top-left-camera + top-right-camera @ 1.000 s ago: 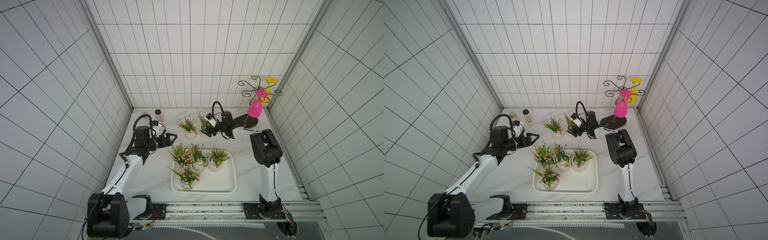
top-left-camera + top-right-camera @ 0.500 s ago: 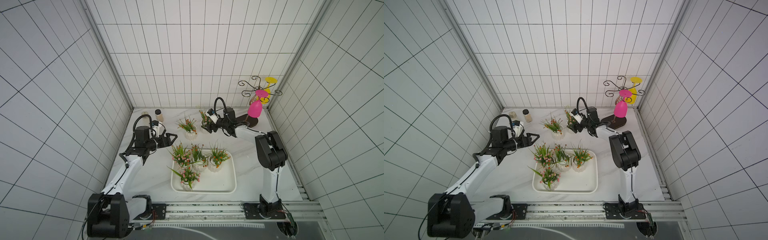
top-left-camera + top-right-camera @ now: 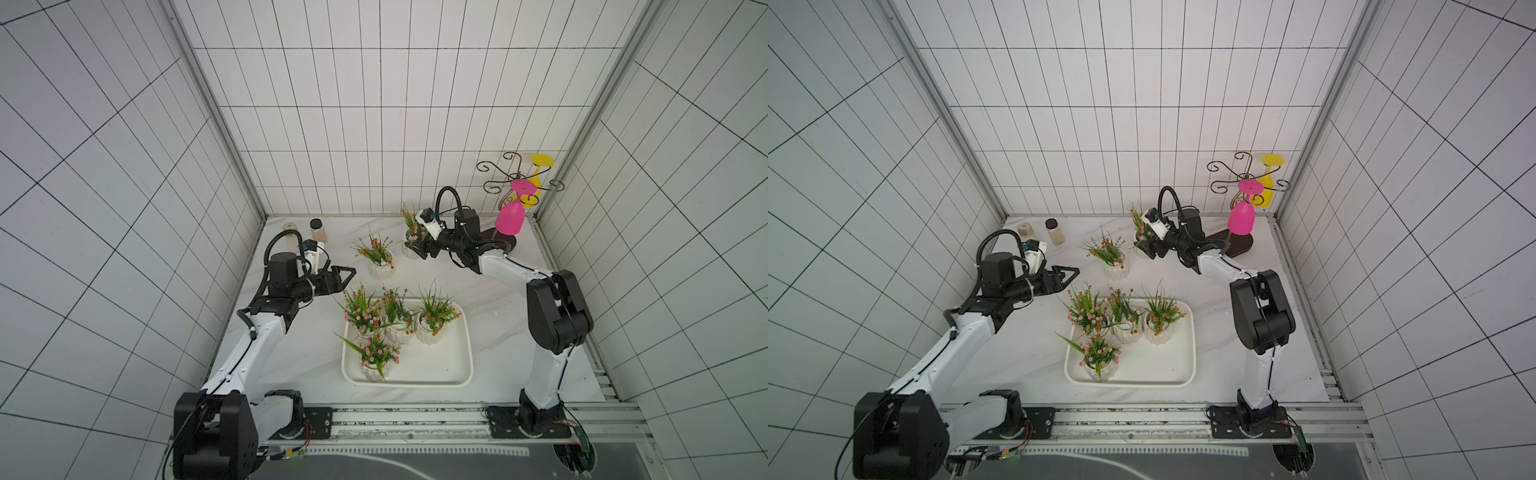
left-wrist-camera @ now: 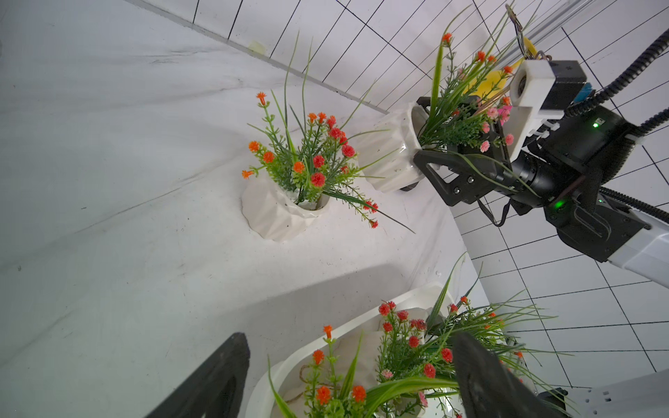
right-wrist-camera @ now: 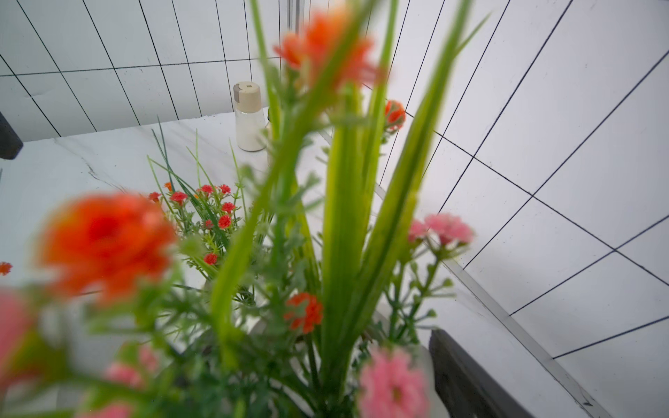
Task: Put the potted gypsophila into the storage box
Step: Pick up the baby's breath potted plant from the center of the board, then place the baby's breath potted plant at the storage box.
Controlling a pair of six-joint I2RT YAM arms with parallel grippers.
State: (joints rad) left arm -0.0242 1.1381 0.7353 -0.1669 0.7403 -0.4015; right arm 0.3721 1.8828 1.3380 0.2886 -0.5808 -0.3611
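The storage box point(image 3: 470, 357) holds 4 potted gypsophila point(image 3: 432, 329); a 5th pot point(image 3: 381, 269) stands on the table point(image 3: 299, 353). Near the tiled wall point(image 3: 374, 145), the right jaws clasp a tilted 6th pot point(image 4: 387, 155); the left jaws gape empty.

White tiled walls point(image 3: 395, 104) with dark grout lines close three sides; grey metal posts point(image 3: 217, 112) run up the back corners; the table point(image 3: 498, 299) is white with faint grey veins; a metal rail point(image 3: 415, 419) edges its front; light falls evenly.
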